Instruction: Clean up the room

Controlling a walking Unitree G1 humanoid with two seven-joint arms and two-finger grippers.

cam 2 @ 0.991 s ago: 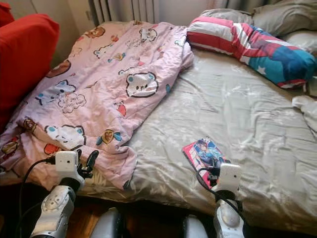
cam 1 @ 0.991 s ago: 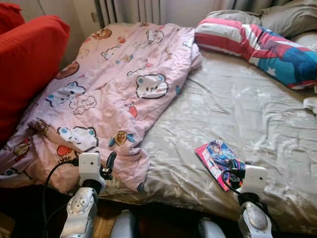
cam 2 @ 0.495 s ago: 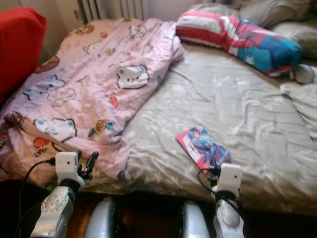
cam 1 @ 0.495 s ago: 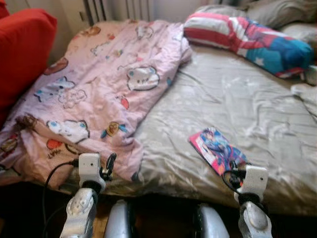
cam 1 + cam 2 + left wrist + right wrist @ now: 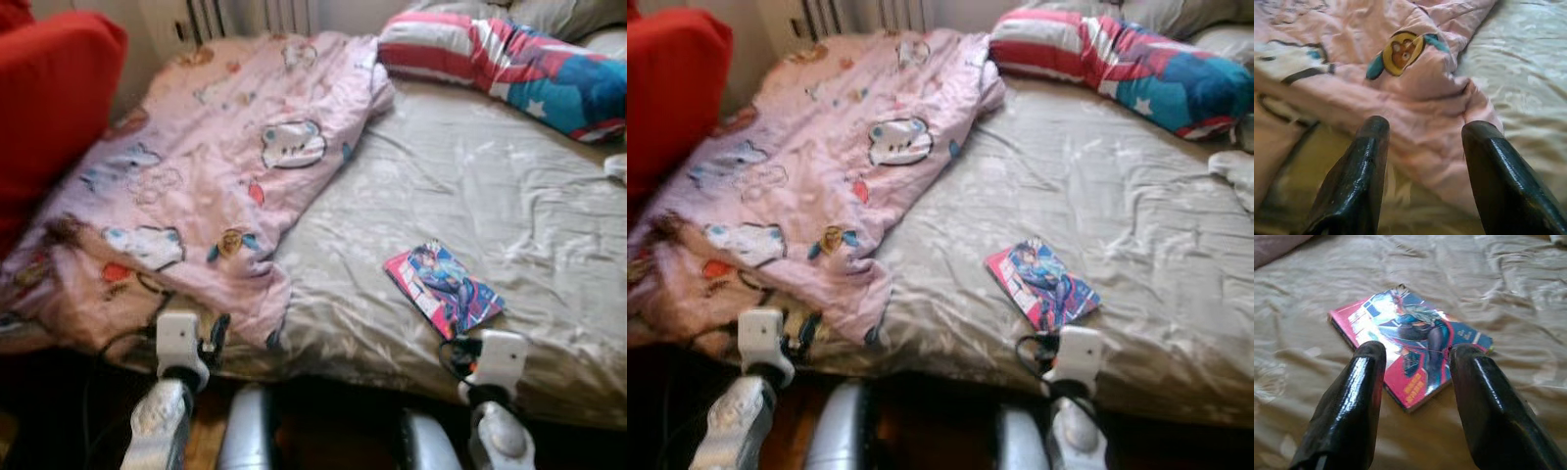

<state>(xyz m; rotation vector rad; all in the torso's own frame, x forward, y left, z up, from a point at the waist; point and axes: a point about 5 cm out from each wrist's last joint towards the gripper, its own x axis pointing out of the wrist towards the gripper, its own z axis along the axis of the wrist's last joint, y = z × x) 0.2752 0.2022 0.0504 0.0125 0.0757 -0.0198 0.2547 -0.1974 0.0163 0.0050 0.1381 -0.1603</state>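
Note:
A colourful book [image 5: 444, 287] with a pink edge lies flat on the beige bed sheet [image 5: 470, 186], near the bed's front edge. My right gripper [image 5: 1415, 355] is open and held just short of the book [image 5: 1410, 347], nothing between its fingers. A crumpled pink cartoon-print blanket [image 5: 206, 166] covers the left half of the bed. In front of the blanket's near hem [image 5: 1415, 98], my left gripper [image 5: 1420, 129] is open and holds nothing.
A red cushion [image 5: 49, 98] stands at the left of the bed. A striped red, white and blue pillow [image 5: 500, 59] lies at the far right, with grey pillows behind it. Grey curtains hang at the head of the bed. Dark floor runs below the bed's edge.
The camera has shifted, so the bed now sits a little higher in the picture. Both grippers now show lower against the bed's front edge; the book has not moved on the sheet.

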